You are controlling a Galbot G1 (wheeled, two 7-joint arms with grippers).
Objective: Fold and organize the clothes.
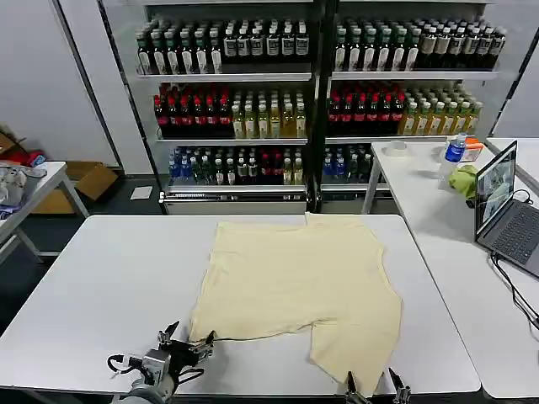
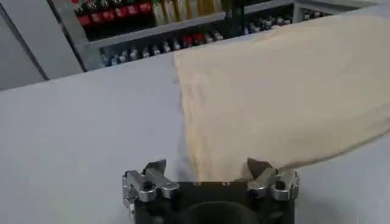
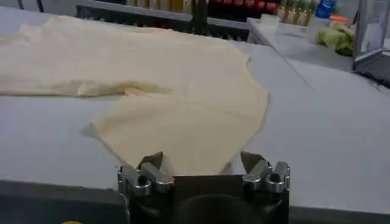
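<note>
The clothes are one pale cream-yellow T-shirt (image 1: 299, 282) lying partly spread on the white table (image 1: 101, 286), with a sleeve or hem flap reaching toward the front edge. My left gripper (image 1: 189, 337) is open at the shirt's near-left corner. In the left wrist view that corner of the shirt (image 2: 274, 91) lies just ahead of the left gripper (image 2: 207, 167), between its spread fingers. My right gripper (image 1: 373, 387) is open at the front edge, right at the flap's tip. In the right wrist view the shirt (image 3: 183, 122) reaches up to the right gripper (image 3: 201, 161).
Drink shelves (image 1: 312, 93) stand behind the table. A side table (image 1: 429, 194) on the right carries a laptop (image 1: 505, 210), a lime-green cloth (image 1: 462, 179) and a blue bottle (image 1: 455, 150). A whitish-grey cloth heap (image 1: 10, 187) lies on a table at the left.
</note>
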